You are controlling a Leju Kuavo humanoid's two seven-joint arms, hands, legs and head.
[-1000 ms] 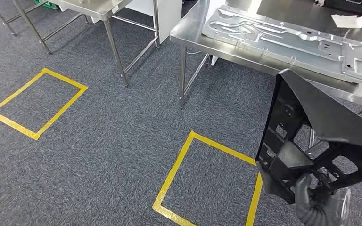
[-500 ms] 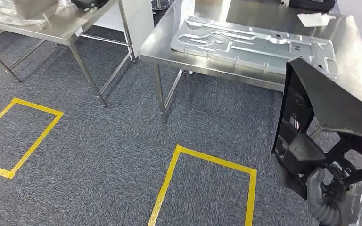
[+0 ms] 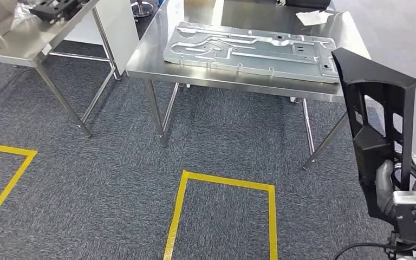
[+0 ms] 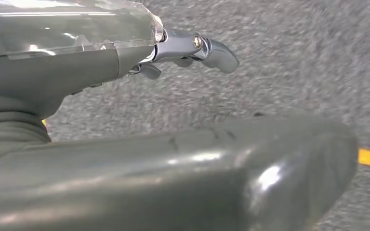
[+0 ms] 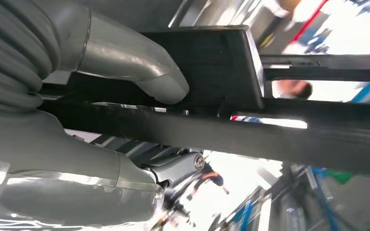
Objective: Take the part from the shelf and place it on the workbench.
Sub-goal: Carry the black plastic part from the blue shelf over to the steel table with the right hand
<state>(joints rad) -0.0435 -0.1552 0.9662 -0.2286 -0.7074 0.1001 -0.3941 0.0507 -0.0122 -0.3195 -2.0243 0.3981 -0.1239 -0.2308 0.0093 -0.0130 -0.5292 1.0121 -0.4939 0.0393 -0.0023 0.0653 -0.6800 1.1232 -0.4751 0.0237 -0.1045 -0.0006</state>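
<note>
The right robot hand [image 3: 385,187] grips the black part [image 3: 376,116] from below, its grey thumb [image 5: 139,62] pressed on one face of the part's lower block and its darker fingers [image 5: 180,168] wrapped under the other side. The part rises upright above this hand as a flat black frame with rectangular cut-outs and a slanted top edge. It is carried in the air, clear of any surface.

Ahead of the right robot hand and slightly toward the robot's left stands the steel bench [image 3: 157,51]. In the head view the part's upper corner overlaps the bench's near right corner, but whether they touch cannot be told. A large embossed metal plate [image 3: 249,50] lies flat on the bench top, covering most of its near half. Beyond the plate, near the far right corner of the bench, lies a sheet of white paper [image 3: 314,17].

Well off to the left of the held part stands a second steel bench [image 3: 27,38] with a dark object [image 3: 57,7] on its far end.

On the grey carpet, below and to the left of the right robot hand, a yellow tape rectangle [image 3: 180,208] marks the floor in front of the bench. Another yellow tape outline [image 3: 11,176] lies farther left.

The left robot hand [image 4: 125,96] hangs over the carpet, holding nothing; its thumb [image 4: 250,178] and its metal fingers [image 4: 207,45] are apart.
</note>
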